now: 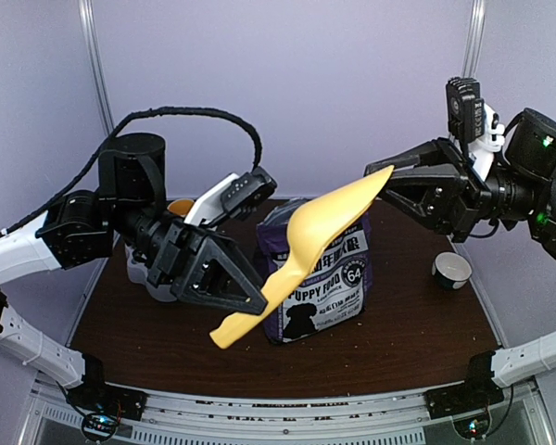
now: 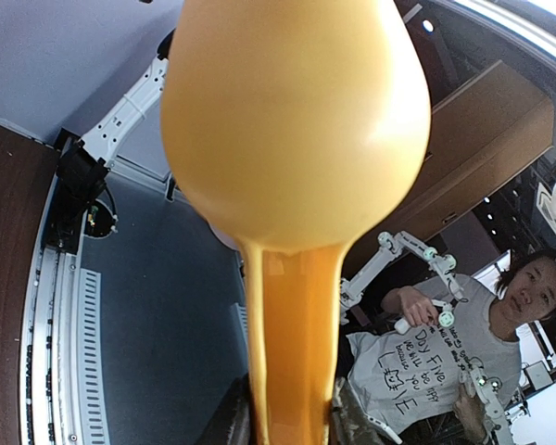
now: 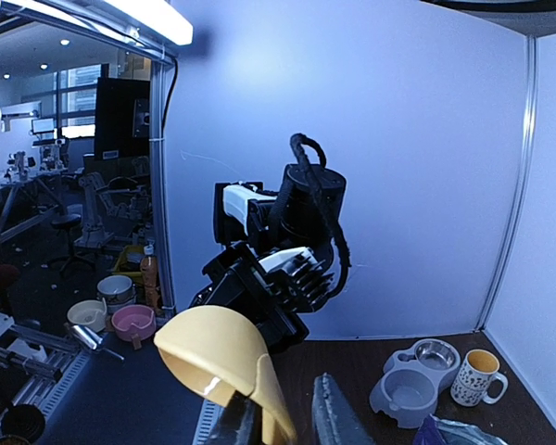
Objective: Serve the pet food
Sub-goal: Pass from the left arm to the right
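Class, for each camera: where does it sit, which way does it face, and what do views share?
Top: above and behind, looking down on table; left arm, right arm show.
Left wrist: looks along scoop, out past the table; left fingers show.
Right wrist: faces left arm and bowl; right fingers show.
All three share the scoop.

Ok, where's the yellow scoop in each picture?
Top external: the yellow scoop slants across the middle, crossing the purple bag.
Left wrist: it fills the top centre, handle running down.
Right wrist: bottom, left of centre.
Shared landmark: the brown table, in all three views.
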`<state>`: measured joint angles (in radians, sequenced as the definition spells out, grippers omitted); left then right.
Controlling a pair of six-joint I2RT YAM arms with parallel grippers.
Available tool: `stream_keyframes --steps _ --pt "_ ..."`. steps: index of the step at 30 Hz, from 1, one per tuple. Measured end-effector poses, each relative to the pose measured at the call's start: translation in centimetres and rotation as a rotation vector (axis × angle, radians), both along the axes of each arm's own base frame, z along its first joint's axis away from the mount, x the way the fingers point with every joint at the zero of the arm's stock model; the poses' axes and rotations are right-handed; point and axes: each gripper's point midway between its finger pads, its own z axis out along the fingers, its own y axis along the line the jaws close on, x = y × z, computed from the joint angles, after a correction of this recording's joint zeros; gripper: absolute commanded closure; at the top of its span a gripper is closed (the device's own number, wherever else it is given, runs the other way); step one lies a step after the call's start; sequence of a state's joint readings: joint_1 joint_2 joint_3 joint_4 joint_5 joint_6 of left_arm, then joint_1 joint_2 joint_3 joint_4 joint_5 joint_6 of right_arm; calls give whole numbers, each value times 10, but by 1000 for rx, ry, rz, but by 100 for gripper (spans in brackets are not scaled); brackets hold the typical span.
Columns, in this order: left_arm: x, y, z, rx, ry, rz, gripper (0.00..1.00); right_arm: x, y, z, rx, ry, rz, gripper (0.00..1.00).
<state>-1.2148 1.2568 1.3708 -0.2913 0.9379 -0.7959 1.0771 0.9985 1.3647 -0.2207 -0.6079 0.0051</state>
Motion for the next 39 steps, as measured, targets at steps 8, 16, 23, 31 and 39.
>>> stream_keyframes --steps 8,16,23,31,39 --pt "0 0 1 -8 -5 -1 49 -6 -2 -1 -1 -2 22 100" --pt "4 -2 2 -19 -25 33 16 -1 -4 -10 -1 31 -5 100" --pt "42 11 8 -52 -191 312 5 22 -7 -16 -4 143 -134 100" --pt "96 57 33 -232 -455 723 3 61 -22 -45 18 396 -357 100" --pt "134 21 11 -188 -537 842 2 86 -47 -76 184 691 -492 100"
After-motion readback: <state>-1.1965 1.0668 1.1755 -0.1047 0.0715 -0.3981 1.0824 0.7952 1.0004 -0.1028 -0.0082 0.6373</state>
